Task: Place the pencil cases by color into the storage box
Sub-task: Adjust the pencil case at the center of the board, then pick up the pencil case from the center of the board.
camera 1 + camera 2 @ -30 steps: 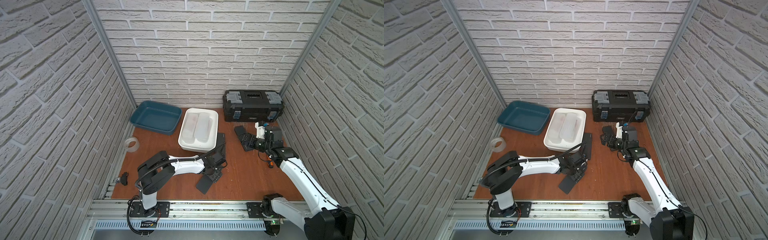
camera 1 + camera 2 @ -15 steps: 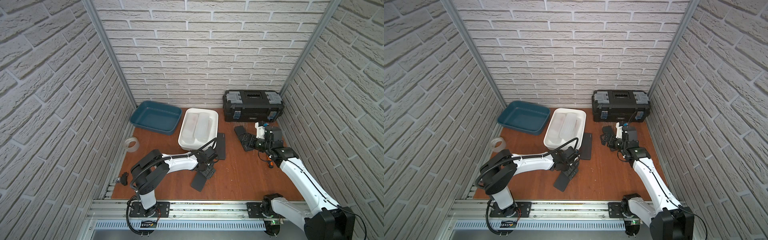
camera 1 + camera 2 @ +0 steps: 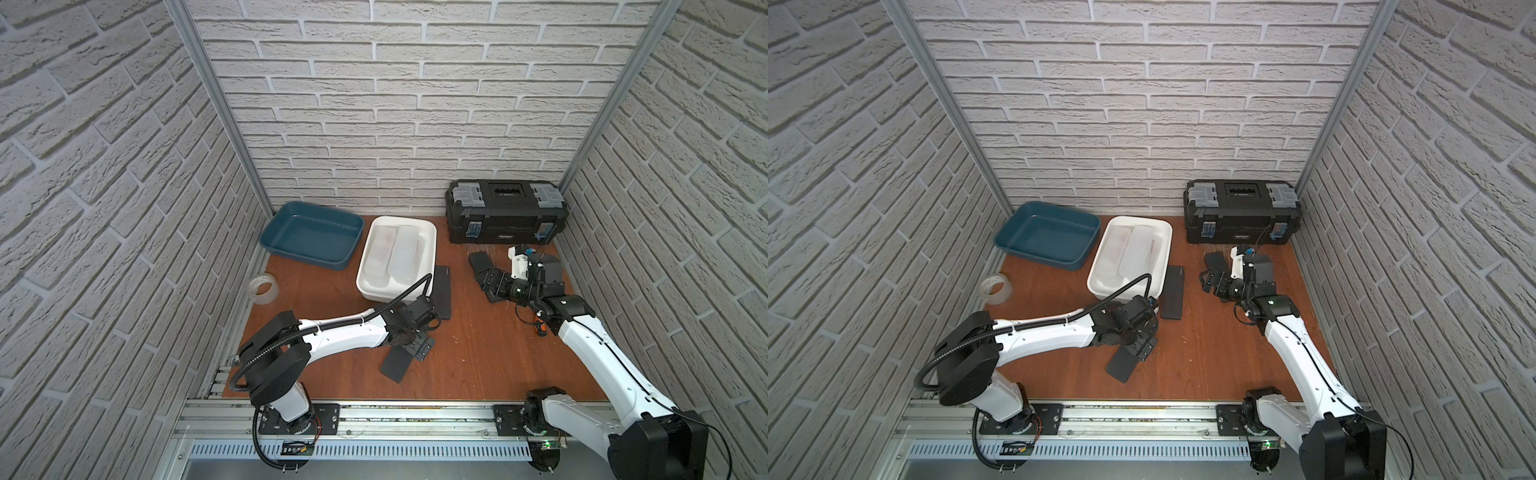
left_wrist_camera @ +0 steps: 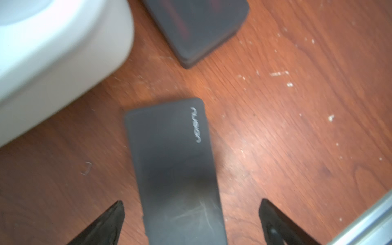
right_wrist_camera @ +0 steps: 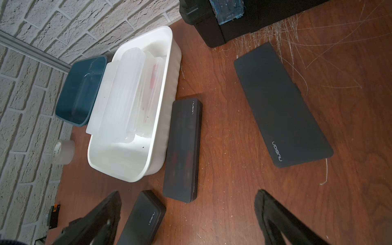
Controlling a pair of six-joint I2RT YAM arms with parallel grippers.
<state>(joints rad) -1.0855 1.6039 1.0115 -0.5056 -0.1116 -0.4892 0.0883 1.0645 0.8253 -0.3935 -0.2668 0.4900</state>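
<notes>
- Pencil cases: frosted ones [image 3: 405, 253] share your white bin [image 3: 376, 293], sorted by colour; 3 black cases lie flat on the table [image 3: 478, 353].
- Left gripper [image 4: 191, 202] straddles one wide, probably lining up a grab (blurry view).
- Right gripper [image 5: 187, 192]: wide, empty.

Table [image 3: 478, 353] carries black pencil cases [image 3: 397, 365], white tub [image 3: 374, 293], blue tub [image 3: 309, 241], toolbox [image 3: 505, 212], tape [image 3: 263, 288].

Robot lab cell; faux-brick panels [image 3: 415, 104], alu base rail [image 3: 395, 420].
</notes>
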